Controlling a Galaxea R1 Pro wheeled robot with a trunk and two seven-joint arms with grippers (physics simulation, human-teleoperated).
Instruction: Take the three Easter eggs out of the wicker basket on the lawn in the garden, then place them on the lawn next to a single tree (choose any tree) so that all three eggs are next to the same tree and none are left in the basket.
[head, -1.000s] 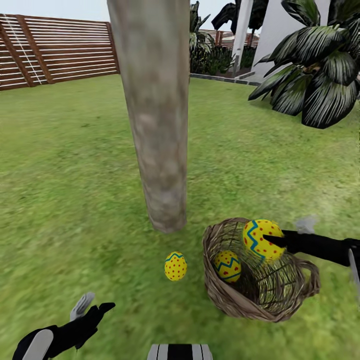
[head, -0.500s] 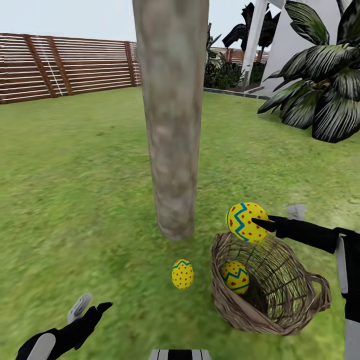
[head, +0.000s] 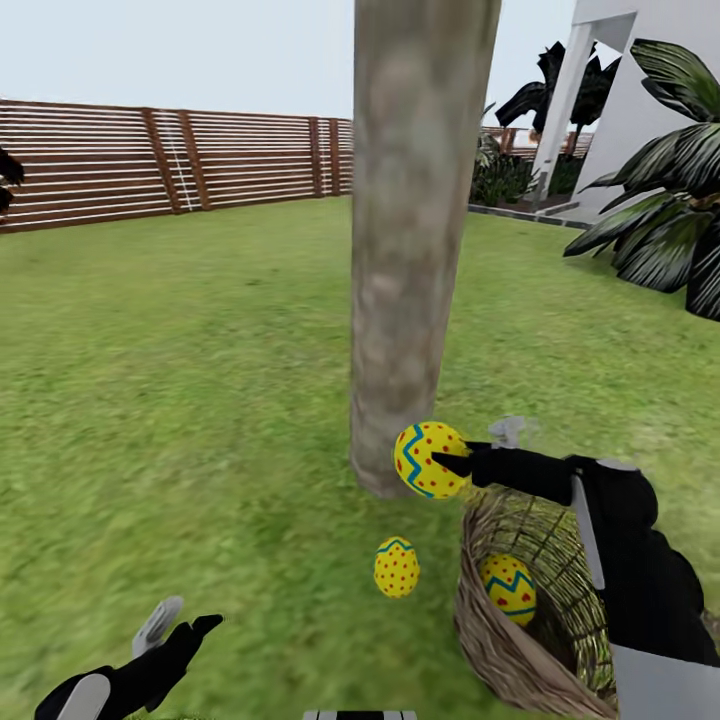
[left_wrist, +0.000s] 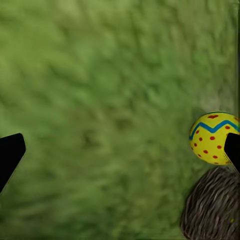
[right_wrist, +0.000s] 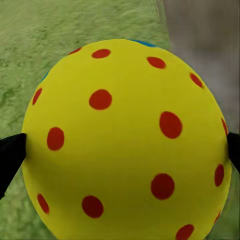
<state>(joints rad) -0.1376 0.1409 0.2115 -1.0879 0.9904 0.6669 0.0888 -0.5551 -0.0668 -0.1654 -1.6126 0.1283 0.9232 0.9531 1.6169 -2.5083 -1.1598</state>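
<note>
You see three bright yellow, red-dotted eggs with blue zigzag bands: one (head: 430, 460) lifted beside the thick pale grey-brown trunk (head: 410, 250), one (head: 397, 567) upright on the mottled green lawn (head: 200, 400) near the trunk's base, one (head: 509, 588) inside the brown open-weave wicker basket (head: 490, 640).

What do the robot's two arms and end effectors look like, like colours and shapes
Both arms are black with pale grey-white panels. The right arm is bulky and rounded, with a grey strip along it and a light panel lower down. The right end effector ends in slim, pointed black fingers, with a pale grey part behind. The left end effector has tapered black fingers, a grey tab and a white rounded wrist cover. No cables show.
</note>
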